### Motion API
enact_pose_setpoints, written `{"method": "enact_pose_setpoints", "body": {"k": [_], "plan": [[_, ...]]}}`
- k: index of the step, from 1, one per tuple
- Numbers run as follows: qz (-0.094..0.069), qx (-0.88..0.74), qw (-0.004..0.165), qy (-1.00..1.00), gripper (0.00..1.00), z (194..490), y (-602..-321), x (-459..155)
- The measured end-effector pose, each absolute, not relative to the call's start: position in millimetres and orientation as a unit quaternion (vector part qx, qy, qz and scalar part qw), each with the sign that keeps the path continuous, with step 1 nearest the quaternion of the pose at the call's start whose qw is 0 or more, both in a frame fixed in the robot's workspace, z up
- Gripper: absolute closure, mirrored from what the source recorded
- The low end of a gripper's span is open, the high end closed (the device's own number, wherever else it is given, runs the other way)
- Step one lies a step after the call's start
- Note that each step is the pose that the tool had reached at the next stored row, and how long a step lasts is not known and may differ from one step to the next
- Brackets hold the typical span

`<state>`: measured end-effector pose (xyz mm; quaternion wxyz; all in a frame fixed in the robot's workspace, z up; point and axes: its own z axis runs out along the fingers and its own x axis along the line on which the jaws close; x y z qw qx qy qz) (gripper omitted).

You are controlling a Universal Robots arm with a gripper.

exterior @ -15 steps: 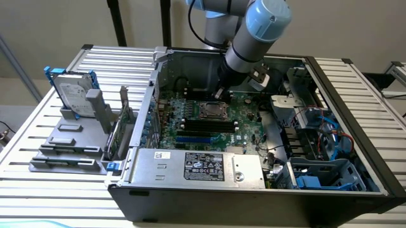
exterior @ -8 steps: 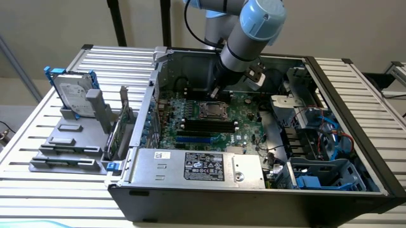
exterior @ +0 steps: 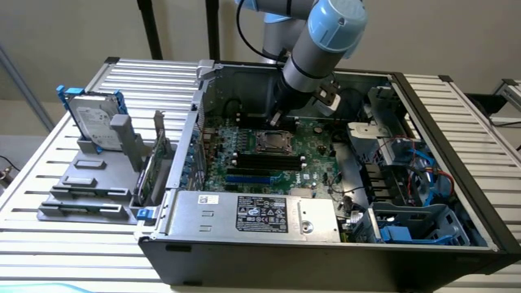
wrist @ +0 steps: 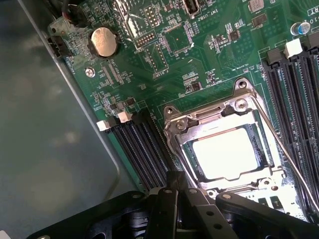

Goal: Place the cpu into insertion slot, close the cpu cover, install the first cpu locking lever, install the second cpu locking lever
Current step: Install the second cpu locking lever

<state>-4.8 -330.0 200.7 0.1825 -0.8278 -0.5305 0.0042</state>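
Pale tan-silver square cpu (wrist: 225, 153) sits in the black square insertion slot (wrist: 197, 172), centre-right of the wrist frame, under the silvery windowed metal cpu cover (wrist: 199, 122). Judged thin, light, fragile: edges only. Black gripper (wrist: 182, 199) at lower centre, just beside the socket; fingers pressed together, holding nothing.

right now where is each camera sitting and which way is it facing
Exterior view: off the arm, raised outside the open computer case, looking down into it at the motherboard; the robot arm reaches in above the cpu cover.
Wrist view: on the wrist, close above the board, facing down at the cpu seated under the cpu cover; the gripper shows at the picture's edge.
Shared: the socket area, memory slots and green board.
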Motion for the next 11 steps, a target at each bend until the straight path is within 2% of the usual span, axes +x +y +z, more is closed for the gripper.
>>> {"method": "enact_pose_setpoints", "body": {"k": [11], "plan": [[0.004,-0.828,0.182,-0.531,0.89,201.0,-330.0,-4.8]]}}
